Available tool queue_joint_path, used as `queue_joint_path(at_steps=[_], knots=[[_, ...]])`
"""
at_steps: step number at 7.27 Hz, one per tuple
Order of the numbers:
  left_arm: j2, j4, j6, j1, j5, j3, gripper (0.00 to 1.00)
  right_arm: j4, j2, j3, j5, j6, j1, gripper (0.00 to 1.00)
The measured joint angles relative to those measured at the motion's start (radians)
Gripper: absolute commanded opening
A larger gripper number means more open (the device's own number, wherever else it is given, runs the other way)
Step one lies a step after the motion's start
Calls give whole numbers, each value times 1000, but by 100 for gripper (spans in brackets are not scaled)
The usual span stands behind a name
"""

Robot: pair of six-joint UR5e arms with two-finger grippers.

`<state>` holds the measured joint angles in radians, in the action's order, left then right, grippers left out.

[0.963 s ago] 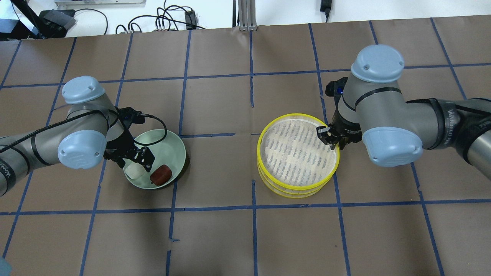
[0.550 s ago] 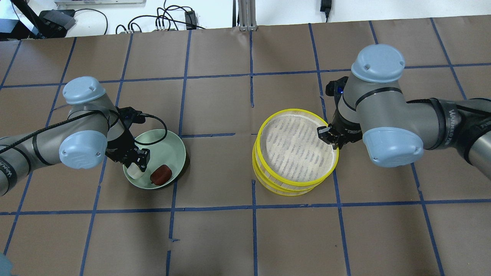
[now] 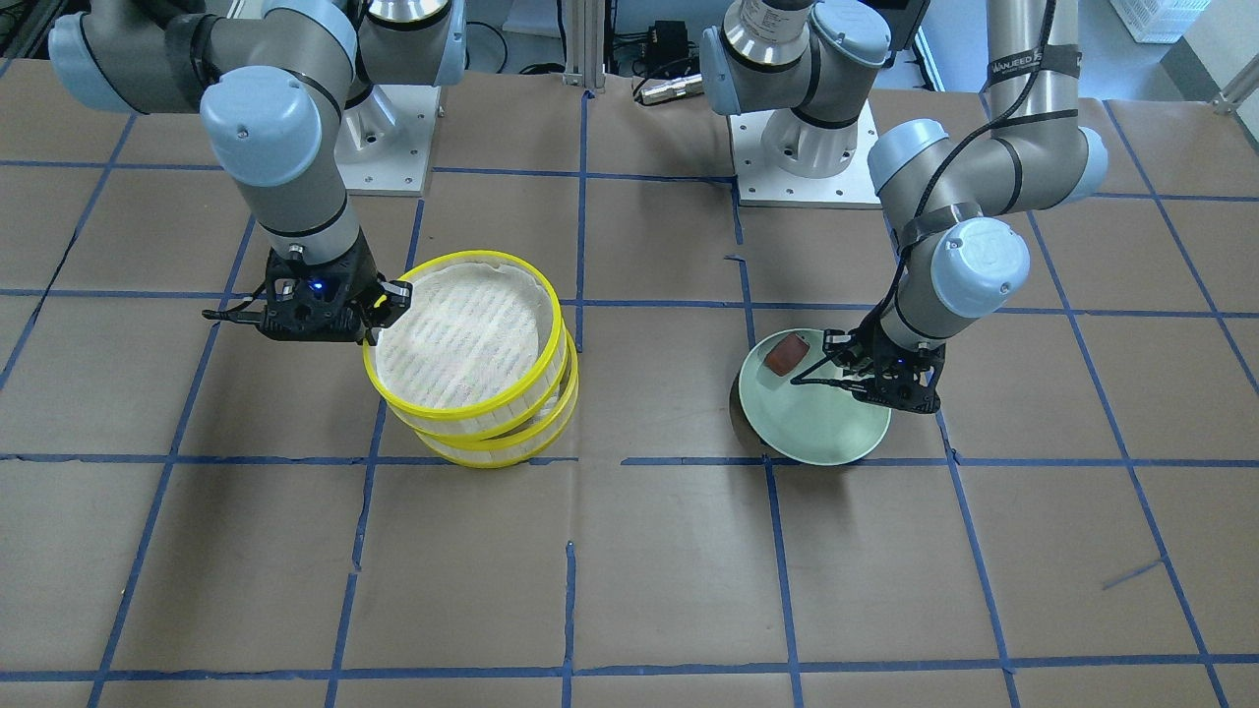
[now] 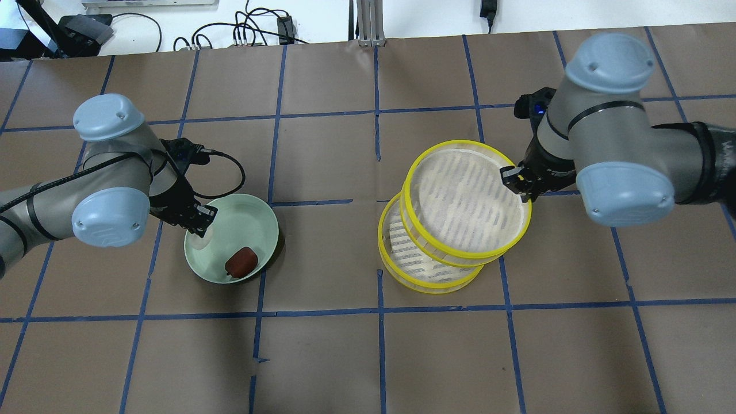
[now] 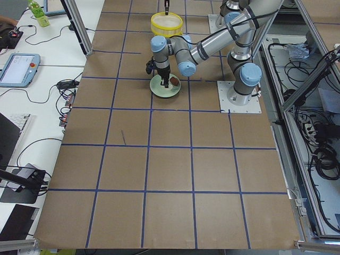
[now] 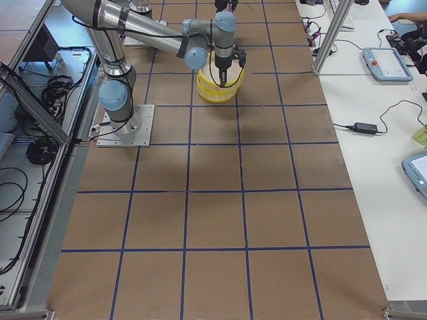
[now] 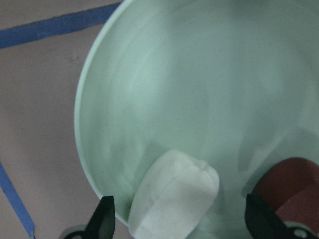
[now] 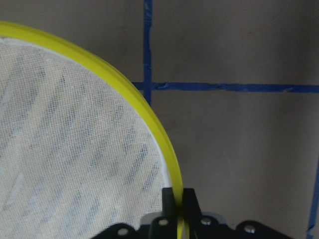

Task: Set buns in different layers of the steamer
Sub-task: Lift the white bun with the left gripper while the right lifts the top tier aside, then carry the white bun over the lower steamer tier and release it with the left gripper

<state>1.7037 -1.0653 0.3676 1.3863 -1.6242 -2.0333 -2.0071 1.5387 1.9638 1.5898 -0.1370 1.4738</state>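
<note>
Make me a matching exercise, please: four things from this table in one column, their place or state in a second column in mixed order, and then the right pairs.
Things:
1. white bun
2. plate
3. top layer
4. bottom layer

Places or states:
A. on the table, liner partly showing
B. between the closing fingers of the left gripper
C. rim pinched in the right gripper, held up askew
D. pale green, holds the brown bun

Pairs: 1-B, 2-D, 3-C, 4-A
</note>
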Motion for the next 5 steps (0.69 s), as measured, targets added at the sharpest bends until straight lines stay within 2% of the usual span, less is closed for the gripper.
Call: queue_joint_path(at_steps=[1, 3, 5], knots=[[-30, -42, -74, 49, 3, 41, 4, 12, 1, -9, 0, -136, -96, 5], [-38, -179, -354, 209, 30, 195, 4, 20, -5, -17, 0, -403, -286, 5], [5, -219, -675, 341, 121, 302, 4, 9, -25, -26, 0, -527, -384, 5]])
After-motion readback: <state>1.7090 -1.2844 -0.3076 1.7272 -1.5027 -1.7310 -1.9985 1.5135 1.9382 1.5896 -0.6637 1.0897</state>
